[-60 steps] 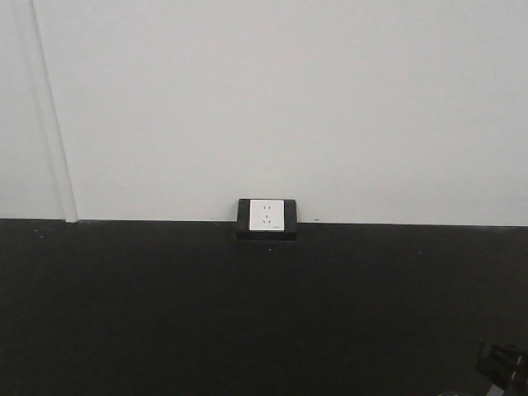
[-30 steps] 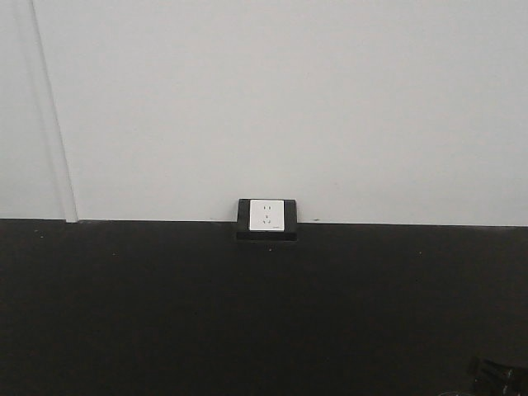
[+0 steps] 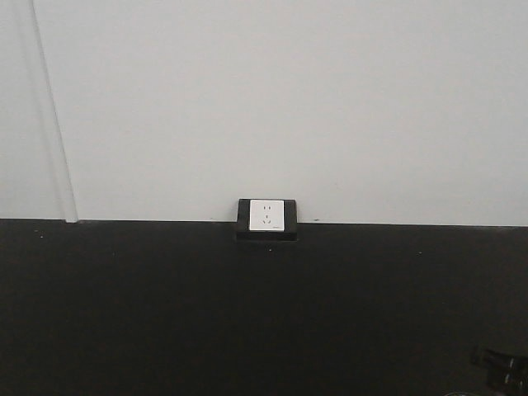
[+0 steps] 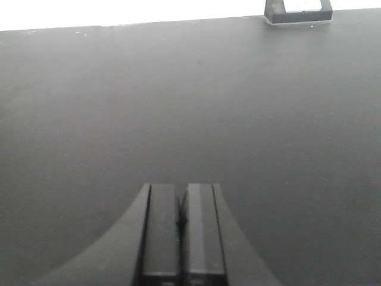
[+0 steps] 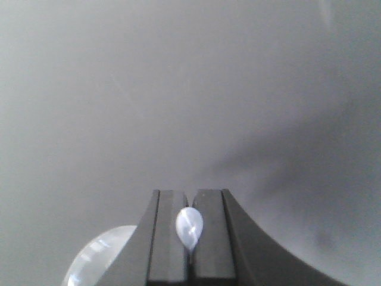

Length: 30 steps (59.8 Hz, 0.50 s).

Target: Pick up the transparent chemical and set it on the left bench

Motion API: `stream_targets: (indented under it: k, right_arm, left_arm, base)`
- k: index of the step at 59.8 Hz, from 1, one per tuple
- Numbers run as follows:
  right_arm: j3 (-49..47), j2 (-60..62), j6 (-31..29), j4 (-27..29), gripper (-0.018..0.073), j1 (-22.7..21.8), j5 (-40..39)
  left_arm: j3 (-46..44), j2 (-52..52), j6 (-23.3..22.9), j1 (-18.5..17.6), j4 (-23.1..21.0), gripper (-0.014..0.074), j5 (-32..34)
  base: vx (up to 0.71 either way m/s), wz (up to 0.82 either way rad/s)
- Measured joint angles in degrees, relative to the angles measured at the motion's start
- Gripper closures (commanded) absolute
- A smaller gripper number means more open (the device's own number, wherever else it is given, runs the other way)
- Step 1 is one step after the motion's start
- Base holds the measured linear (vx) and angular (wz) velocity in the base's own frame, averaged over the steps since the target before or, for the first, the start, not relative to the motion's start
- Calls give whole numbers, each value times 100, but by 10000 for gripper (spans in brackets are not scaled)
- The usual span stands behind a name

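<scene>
The clear glass beaker point(image 5: 98, 256) shows in the right wrist view, its rounded glass wall low on the left. A pale glass part of it, probably the rim, is pinched between the jaws. My right gripper point(image 5: 190, 193) is shut on it above the black left bench point(image 5: 119, 107). In the front view only the tip of the right gripper point(image 3: 499, 367) shows, at the bottom right corner. My left gripper point(image 4: 180, 187) is shut and empty over the bench point(image 4: 178, 107).
A white power outlet in a black housing point(image 3: 266, 216) stands at the back edge of the bench point(image 3: 247, 313) against a white wall. It also shows in the left wrist view point(image 4: 300, 7). A dark shadow lies on the bench at the right point(image 5: 309, 179).
In the front view my right gripper is still in the bottom right corner. The left arm and the outlet have not moved.
</scene>
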State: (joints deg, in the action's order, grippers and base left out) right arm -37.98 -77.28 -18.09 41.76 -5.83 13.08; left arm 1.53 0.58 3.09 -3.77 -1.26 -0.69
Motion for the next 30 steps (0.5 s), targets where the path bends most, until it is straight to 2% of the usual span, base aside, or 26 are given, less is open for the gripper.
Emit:
stream_targets:
  k: [12,30]
  right_arm:
    - [-468,637,-616,-9,563,-5,46]
    - [-335,2339,-2171,-14,563,-5,307]
  left_arm:
    - [0,0,0,0,0,600,0]
    - [0,0,0,0,0,600,0]
  base:
    - [0,0]
    - [0,0]
